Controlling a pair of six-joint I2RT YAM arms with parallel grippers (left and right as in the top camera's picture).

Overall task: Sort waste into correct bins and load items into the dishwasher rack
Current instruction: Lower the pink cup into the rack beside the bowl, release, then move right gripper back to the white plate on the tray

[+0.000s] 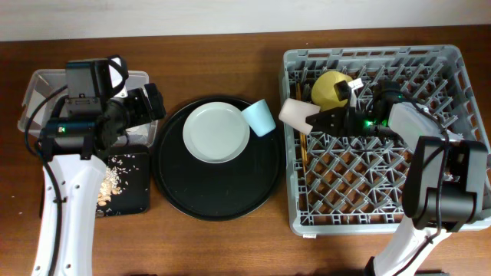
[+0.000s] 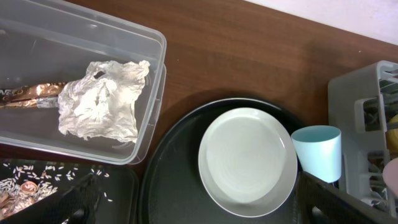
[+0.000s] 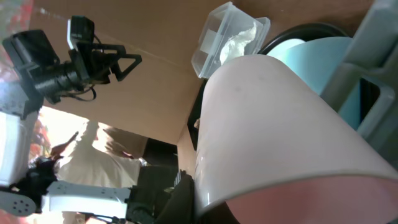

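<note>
The left gripper point(image 1: 148, 103) is held wide open and empty above the clear rectangular plastic box point(image 2: 155, 112), where the crumpled white paper napkin point(image 2: 99, 99) is binned. Rightward, the pale pink cup point(image 1: 293, 112) is clamped by the right gripper point(image 1: 314, 119) over the grey pegged dishwasher rack point(image 1: 383, 192), apparently for seating among the pegs.

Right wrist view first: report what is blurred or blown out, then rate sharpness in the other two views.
Right wrist: the pink cup fills the frame, soft-edged; the lower-left background is washed out. Left wrist: crisp on the napkin and plate, bottom edge dark. Overhead: even light, no strong glare.
</note>
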